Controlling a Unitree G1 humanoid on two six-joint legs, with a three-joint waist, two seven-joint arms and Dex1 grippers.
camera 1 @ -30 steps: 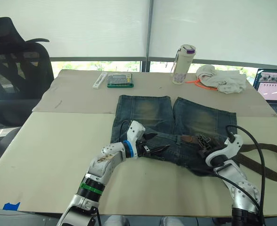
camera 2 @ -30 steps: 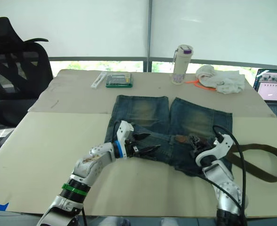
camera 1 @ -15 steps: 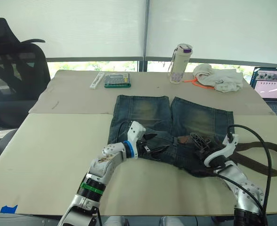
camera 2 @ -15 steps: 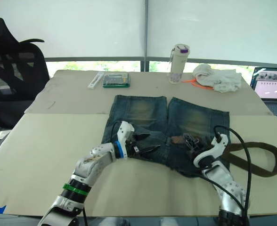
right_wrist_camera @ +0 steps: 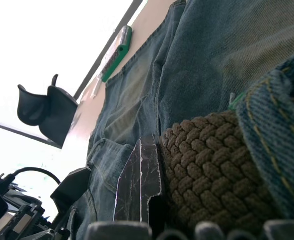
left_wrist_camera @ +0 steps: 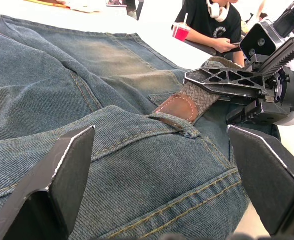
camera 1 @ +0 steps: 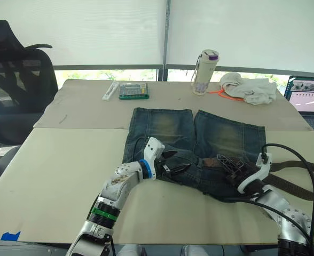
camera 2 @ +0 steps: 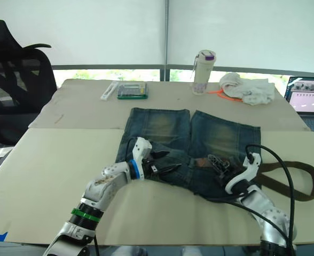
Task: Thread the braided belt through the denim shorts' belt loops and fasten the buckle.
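Note:
The denim shorts point(camera 1: 191, 144) lie flat mid-table, waistband toward me. My left gripper point(camera 1: 177, 162) hovers open over the waistband's left part, holding nothing. My right gripper point(camera 1: 229, 163) is shut on the braided belt point(right_wrist_camera: 207, 175) just right of the fly. In the left wrist view the belt's brown leather tip point(left_wrist_camera: 176, 106) pokes under one of the belt loops point(left_wrist_camera: 173, 121), with the right gripper point(left_wrist_camera: 227, 82) behind it. The rest of the belt point(camera 1: 301, 184) curls off to the right on the table. The buckle is out of view.
At the far edge stand a bottle point(camera 1: 205, 65), a white cloth bundle point(camera 1: 249, 88), a green box point(camera 1: 134, 91) and a laptop point(camera 1: 309, 97). A black chair point(camera 1: 18, 80) is at the left. Black cable point(camera 1: 298, 160) arcs over my right arm. A seated person point(left_wrist_camera: 212, 22) is beyond the table.
My right forearm has swung outward to the right and lower, while its gripper stays shut on the belt at the waistband. The left gripper has not moved.

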